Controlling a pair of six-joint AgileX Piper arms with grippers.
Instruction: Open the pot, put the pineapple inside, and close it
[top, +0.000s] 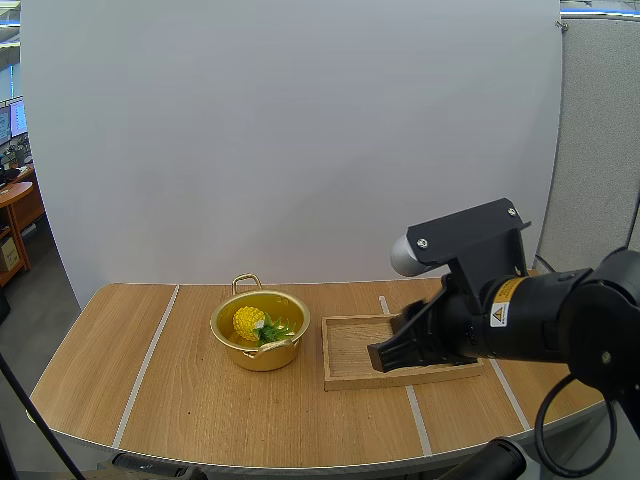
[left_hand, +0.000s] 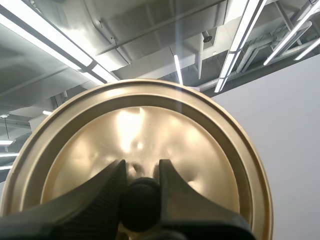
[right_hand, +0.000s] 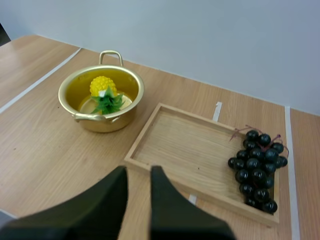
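In the high view, the pot (top: 262, 352) stands open near the middle of the table (top: 190, 400), and the pineapple (top: 250, 322) lies inside it. Bare wood runs wide to the left of the pot and on its near side, as far as the table's curved near edge. A narrow strip of table separates the pot from the left rim of the tray (top: 345, 350), which lies to its right. The right gripper (top: 383, 357) hangs over the tray's near right part, and its arm hides that end of the tray.

In the left wrist view, the left gripper (left_hand: 141, 170) is clenched on the black knob (left_hand: 140, 202) of the lid (left_hand: 150, 125), with one finger on each side. The lid's round rim touches nothing along the part we see.

In the right wrist view, the right gripper's fingers stand a little apart with nothing between them, at the tray's near rim. The pot's mouth is unobstructed. The pineapple rests on the pot's floor, its leaves toward the near side. The grapes (right_hand: 257, 165) lie at the tray's right end, and the tray's floor to their left is bare wood.
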